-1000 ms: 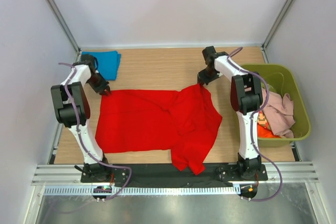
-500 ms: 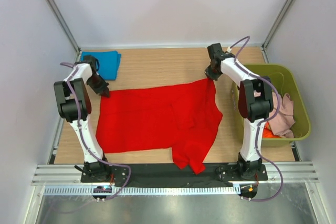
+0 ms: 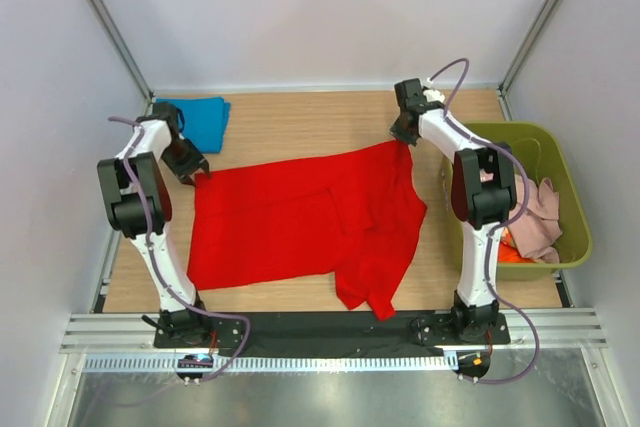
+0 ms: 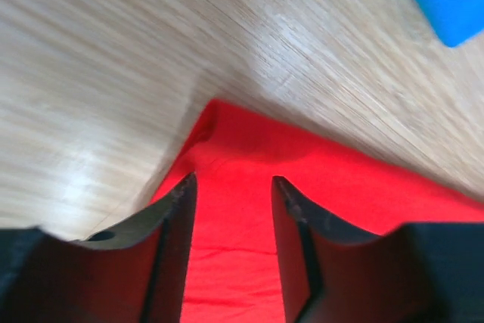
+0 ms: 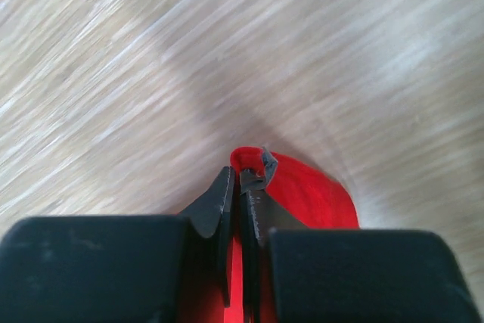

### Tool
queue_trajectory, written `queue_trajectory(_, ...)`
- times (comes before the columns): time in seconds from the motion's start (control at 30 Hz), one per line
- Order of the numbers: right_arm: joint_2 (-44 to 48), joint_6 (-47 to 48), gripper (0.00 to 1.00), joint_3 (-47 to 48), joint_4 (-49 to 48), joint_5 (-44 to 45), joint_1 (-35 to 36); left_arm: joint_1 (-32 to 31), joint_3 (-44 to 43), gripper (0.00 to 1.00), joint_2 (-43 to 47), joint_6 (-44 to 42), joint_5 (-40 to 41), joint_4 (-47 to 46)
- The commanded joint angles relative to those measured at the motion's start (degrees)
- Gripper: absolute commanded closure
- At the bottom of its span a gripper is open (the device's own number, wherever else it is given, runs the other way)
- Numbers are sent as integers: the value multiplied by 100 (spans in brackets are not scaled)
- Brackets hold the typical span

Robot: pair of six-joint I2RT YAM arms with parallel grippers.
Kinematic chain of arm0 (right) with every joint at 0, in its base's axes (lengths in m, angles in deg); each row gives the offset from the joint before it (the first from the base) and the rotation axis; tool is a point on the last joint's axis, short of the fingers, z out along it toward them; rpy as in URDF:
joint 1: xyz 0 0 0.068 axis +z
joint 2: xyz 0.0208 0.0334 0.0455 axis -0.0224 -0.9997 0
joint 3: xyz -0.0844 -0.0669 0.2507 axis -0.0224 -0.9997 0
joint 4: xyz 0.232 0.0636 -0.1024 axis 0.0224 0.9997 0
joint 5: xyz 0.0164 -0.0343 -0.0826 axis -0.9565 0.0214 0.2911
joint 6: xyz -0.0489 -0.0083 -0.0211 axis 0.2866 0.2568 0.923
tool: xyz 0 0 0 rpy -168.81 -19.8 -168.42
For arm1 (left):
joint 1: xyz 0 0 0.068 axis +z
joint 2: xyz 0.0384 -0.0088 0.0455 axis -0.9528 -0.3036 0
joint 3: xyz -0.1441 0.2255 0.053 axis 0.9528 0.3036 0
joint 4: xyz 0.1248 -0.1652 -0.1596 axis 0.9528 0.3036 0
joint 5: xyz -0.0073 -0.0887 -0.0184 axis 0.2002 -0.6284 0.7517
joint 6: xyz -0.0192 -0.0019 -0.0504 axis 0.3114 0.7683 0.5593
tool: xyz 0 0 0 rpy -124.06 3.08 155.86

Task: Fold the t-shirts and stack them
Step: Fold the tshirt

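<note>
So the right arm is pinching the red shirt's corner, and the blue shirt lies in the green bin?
No: the blue shirt lies on the table, in its far left corner, outside the green bin, as the top view shows. The rest is right.

I saw a plain bright red t-shirt (image 3: 300, 222) on the pale wood-grain table (image 3: 300, 132), and a plain blue t-shirt (image 3: 200, 119). The olive-green bin (image 3: 520, 129) showed pale pink cloth (image 3: 540, 212) and orange cloth (image 3: 508, 250). The left arm (image 3: 140, 162) and right arm (image 3: 455, 142) were white and black.
</note>
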Motion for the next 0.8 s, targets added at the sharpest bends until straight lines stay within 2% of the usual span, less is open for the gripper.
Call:
queue_trajectory(0.0,-401,587,89,899,300,457,-63,101,-117,53,765,-179,204,54)
queue_trajectory(0.03,-681,832,80,1162,537,589,-71,101,-117,52,871,-197,266,63)
queue_trajectory(0.07,-814,956,76,1739,1105,703,-63,93,-109,51,1028,-275,310,106)
queue_trajectory(0.17,-1026,1414,65,2463,1846,950,-45,110,-21,50,1179,-494,328,177)
queue_trajectory(0.23,-913,1624,57,2475,1893,784,-36,119,119,52,1319,-557,267,90)
queue_trajectory(0.33,-518,1835,51,2229,1875,442,34,145,392,56,1338,-645,83,-148)
queue_trajectory(0.4,-263,1915,50,2220,1989,248,157,163,296,60,1154,-767,73,-113)
queue_trajectory(0.53,290,1960,51,1913,2113,-349,438,312,-11,64,838,-1013,47,-87)
queue_trajectory(0.63,835,1916,52,1168,2034,-912,614,435,-257,57,574,-1250,38,-43)
queue_trajectory(0.77,1346,1854,53,428,1999,-1263,781,602,-337,54,257,-1357,-593,-139)
